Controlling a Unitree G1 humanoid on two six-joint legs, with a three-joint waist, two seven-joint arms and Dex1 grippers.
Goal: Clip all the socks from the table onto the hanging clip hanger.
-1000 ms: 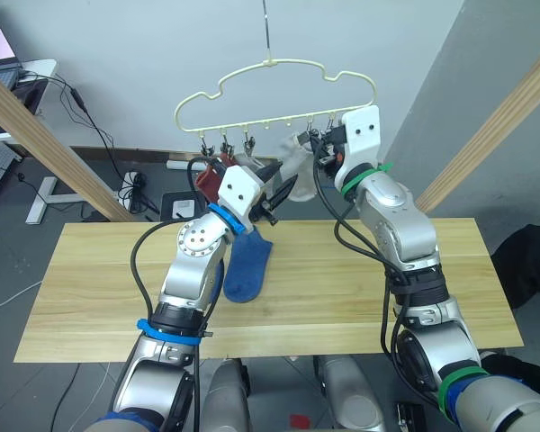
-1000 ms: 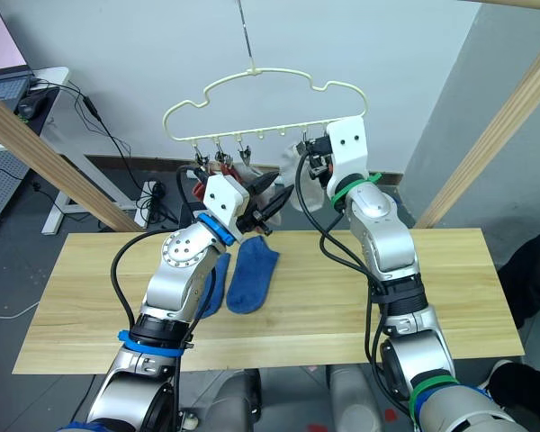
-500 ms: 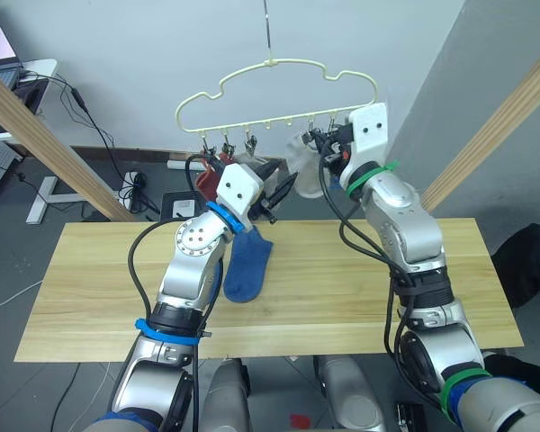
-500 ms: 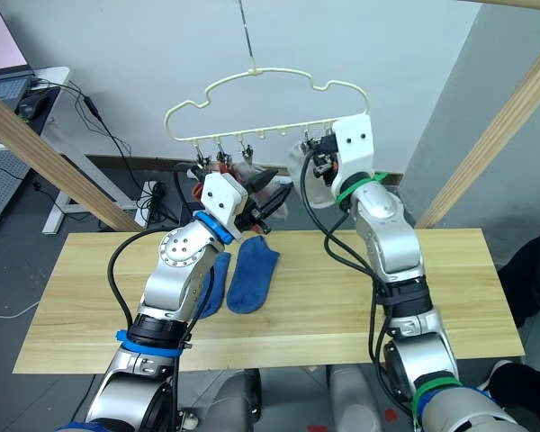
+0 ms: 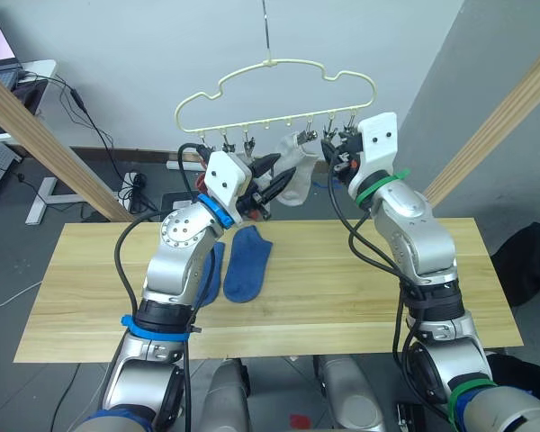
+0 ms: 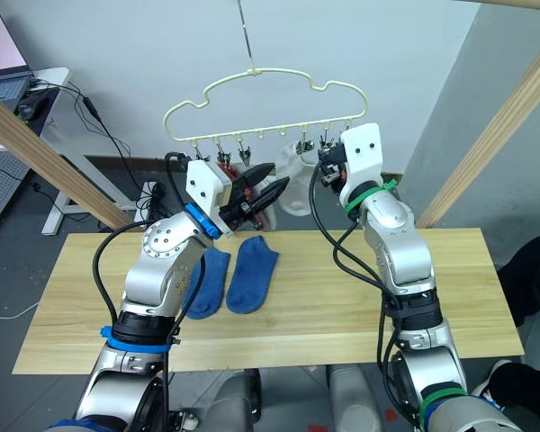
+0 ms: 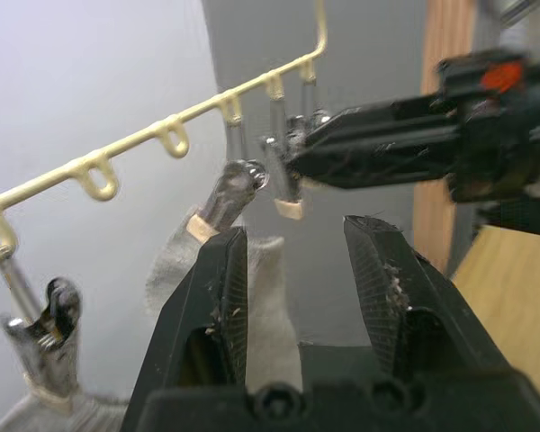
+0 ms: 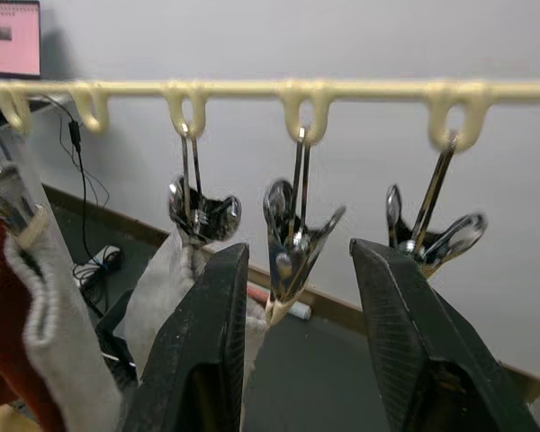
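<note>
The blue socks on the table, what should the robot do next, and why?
Probably lower the open left gripper to a blue sock: two lie unclipped on the table, and both grippers are empty by the clip hanger.

Two socks side by side on the table, below the clip hanger.

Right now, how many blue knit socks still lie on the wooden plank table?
2: one blue knit sock lies mid-table, the other just to its left, partly behind the left arm. More may be hidden.
</note>
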